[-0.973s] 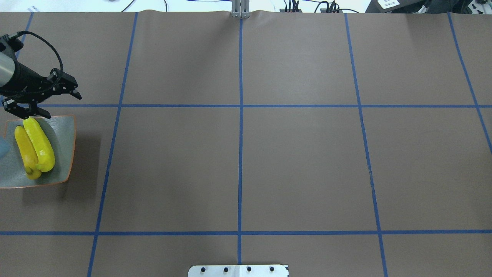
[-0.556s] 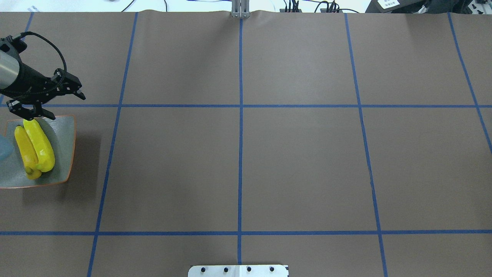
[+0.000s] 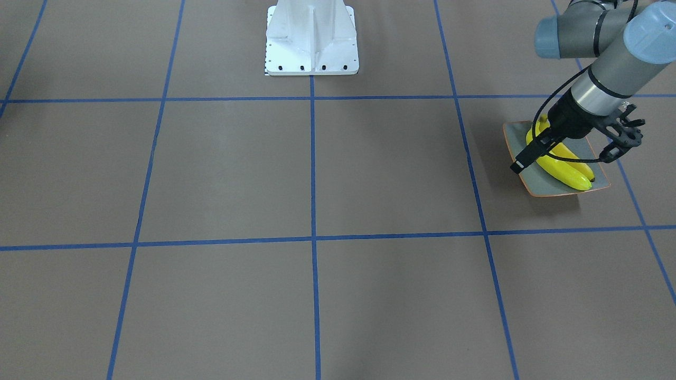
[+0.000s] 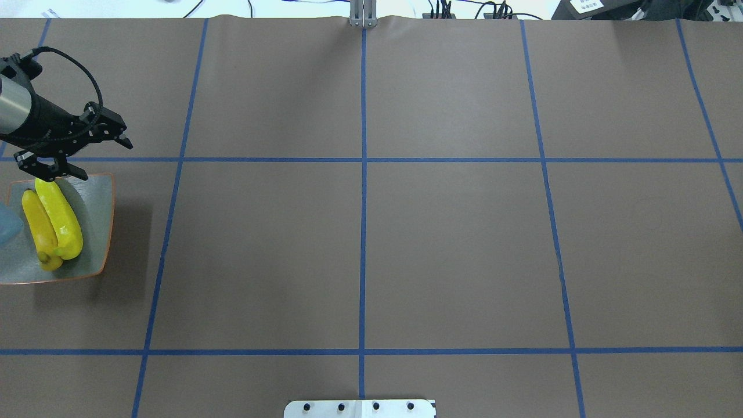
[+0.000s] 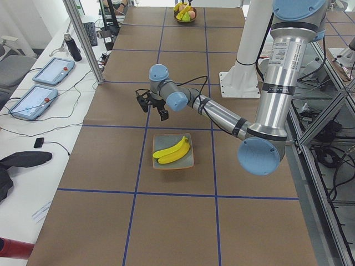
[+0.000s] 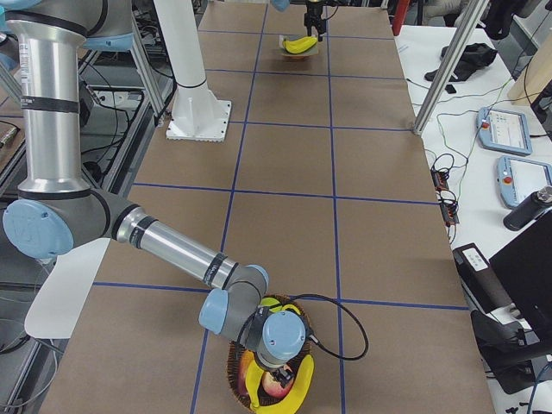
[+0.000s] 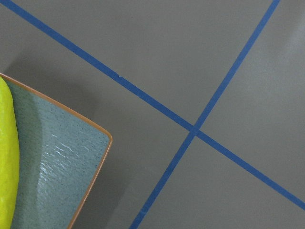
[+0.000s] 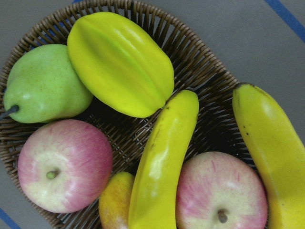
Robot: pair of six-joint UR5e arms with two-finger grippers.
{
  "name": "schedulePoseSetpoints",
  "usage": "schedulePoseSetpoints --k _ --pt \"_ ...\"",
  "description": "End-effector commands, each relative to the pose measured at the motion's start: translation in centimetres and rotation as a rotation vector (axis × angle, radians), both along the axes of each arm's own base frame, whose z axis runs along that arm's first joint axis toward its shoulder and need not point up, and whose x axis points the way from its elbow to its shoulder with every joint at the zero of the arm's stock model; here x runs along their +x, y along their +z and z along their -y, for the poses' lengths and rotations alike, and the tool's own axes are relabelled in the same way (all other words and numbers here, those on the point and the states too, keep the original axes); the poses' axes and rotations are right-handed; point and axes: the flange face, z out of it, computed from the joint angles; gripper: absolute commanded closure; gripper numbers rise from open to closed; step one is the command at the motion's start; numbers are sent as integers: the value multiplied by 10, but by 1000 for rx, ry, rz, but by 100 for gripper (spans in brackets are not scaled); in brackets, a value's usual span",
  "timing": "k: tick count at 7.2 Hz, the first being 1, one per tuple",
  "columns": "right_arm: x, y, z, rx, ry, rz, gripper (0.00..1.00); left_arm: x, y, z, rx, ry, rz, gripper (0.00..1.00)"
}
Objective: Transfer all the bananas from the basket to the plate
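Note:
Two yellow bananas [image 4: 58, 217] lie side by side on the grey-green plate [image 4: 96, 232] at the table's left end; they also show in the front view [image 3: 565, 168] and the left side view [image 5: 172, 152]. My left gripper [image 4: 107, 161] is open and empty. It hovers just past the plate's far edge, also seen in the front view [image 3: 623, 145]. The wicker basket [image 8: 200, 67] holds two more bananas [image 8: 164, 162], [image 8: 269, 157]. My right arm's wrist [image 6: 278, 338] hangs over the basket [image 6: 233, 366]; its fingers are hidden, so I cannot tell their state.
The basket also holds a starfruit [image 8: 119, 62], a green pear [image 8: 43, 83] and two apples [image 8: 64, 164]. The white robot base [image 4: 360, 408] stands at the table's near edge. Blue tape lines cross the brown table.
My left gripper has barely moved, still open. The two bananas on the plate have not moved.

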Motion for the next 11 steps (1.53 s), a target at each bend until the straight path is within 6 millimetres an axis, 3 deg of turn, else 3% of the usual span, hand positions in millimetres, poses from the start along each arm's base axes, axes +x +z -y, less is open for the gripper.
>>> schedulePoseSetpoints --k 1,3,4,5,6,7,9,11 --pt "-5 10 -8 -10 -25 5 0 0 -2 0 -5 -7 -4 0" --pt "-8 11 -8 -10 -36 5 2 0 -5 0 -5 -9 -7 0" --pt "-6 11 -9 -9 -34 5 9 0 -5 0 -7 -10 -7 0" --pt "-4 12 -10 -13 -30 6 36 0 -6 0 -10 -15 -10 0" --pt "-2 12 -10 -11 -26 7 79 2 -11 1 -11 -24 -22 0" --pt "-3 12 -10 -9 -30 7 94 4 -12 1 -16 -27 -25 0" --pt "-4 12 -11 -22 -36 12 100 6 -11 0 -18 -25 -27 0" --pt "14 -31 27 -14 -1 30 100 8 -12 1 -13 -25 -32 0"
